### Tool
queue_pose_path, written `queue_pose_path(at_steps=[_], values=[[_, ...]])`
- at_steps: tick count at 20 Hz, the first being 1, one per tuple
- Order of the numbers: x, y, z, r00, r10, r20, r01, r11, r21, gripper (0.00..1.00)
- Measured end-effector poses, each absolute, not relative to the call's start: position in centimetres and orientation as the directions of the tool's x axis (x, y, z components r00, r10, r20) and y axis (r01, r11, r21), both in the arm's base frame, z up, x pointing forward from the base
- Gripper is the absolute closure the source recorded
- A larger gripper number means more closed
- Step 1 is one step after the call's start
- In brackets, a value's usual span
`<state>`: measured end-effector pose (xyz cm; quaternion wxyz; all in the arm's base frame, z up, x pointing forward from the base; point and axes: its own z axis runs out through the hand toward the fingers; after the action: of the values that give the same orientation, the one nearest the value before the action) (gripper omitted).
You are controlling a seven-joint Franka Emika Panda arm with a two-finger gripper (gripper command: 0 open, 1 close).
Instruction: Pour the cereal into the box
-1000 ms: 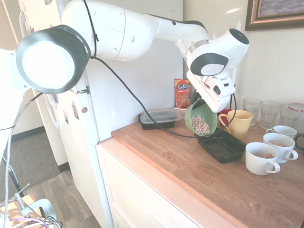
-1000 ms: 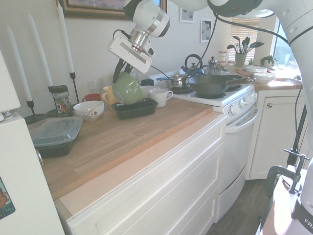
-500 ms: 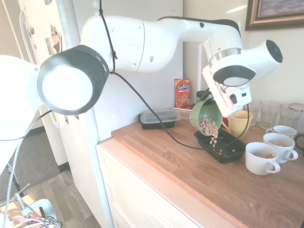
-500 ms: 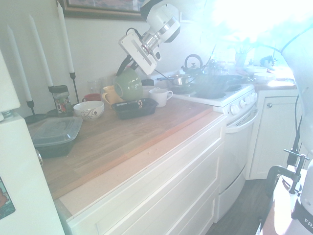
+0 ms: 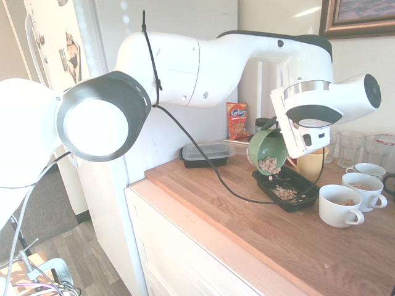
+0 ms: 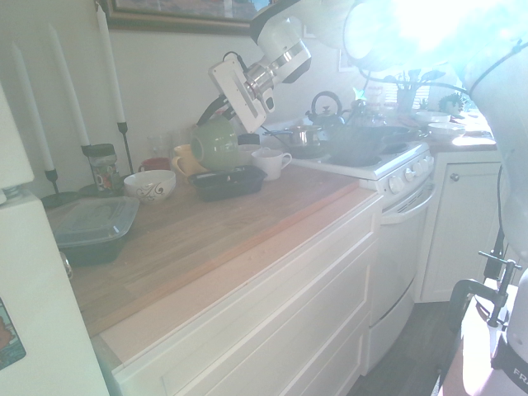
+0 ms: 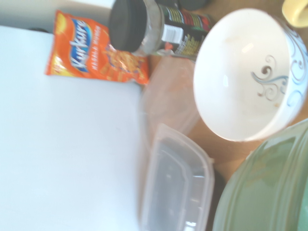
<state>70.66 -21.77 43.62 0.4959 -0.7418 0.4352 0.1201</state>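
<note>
The gripper (image 5: 276, 131), clenched on the tipped round green bowl (image 5: 268, 150), risked scattering tan puffed cereal (image 5: 269, 164) past the shallow black plastic box (image 5: 305, 186).

Tan cereal (image 5: 284, 193) scattered in black box (image 5: 307, 187)
</note>
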Motion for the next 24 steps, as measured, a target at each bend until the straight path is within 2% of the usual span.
queue_pose_path(at_steps=[8,16,19,24], values=[[70.4,-24.3,42.8,0.607,-0.436,-0.665,-0.746,-0.023,-0.666,1.0],[70.8,-25.0,41.9,0.622,-0.407,-0.669,-0.734,-0.006,-0.679,1.0],[71.1,-24.2,42.6,0.631,-0.434,-0.643,-0.735,-0.068,-0.675,1.0],[71.9,-20.2,46.5,0.639,-0.554,-0.534,-0.741,-0.26,-0.619,1.0]])
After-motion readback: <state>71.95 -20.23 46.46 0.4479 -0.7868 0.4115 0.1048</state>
